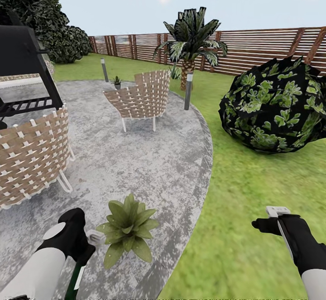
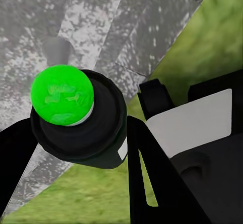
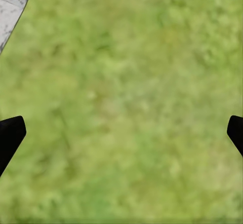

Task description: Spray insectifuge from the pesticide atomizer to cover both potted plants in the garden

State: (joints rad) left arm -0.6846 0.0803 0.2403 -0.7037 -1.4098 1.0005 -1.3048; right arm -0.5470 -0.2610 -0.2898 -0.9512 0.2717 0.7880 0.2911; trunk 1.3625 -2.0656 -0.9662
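Left gripper point(image 1: 83, 250) clamped on pesticide atomizer point(image 1: 74, 277), bottle held over patio point(image 1: 136, 164) edge (left wrist view: bright green cap point(image 2: 62, 95) between fingers). Potted plant point(image 1: 127, 227) just beside it on paving; second one point(image 1: 117, 82) far off, past woven chair point(image 1: 140, 98). Right gripper point(image 1: 271, 221) over lawn point(image 1: 253, 191), fingers apart, holding nothing.

Pesticide atomizer point(image 1: 74, 278): mostly hidden behind left gripper point(image 1: 86, 241), cut off at 6 o'clock. Woven chair point(image 1: 31, 155): cropped at 9 o'clock. Small potted plant point(image 1: 117, 82) at 11 o'clock: too small to identify. Right fingertips point(image 3: 11, 135): clipped at both edges.
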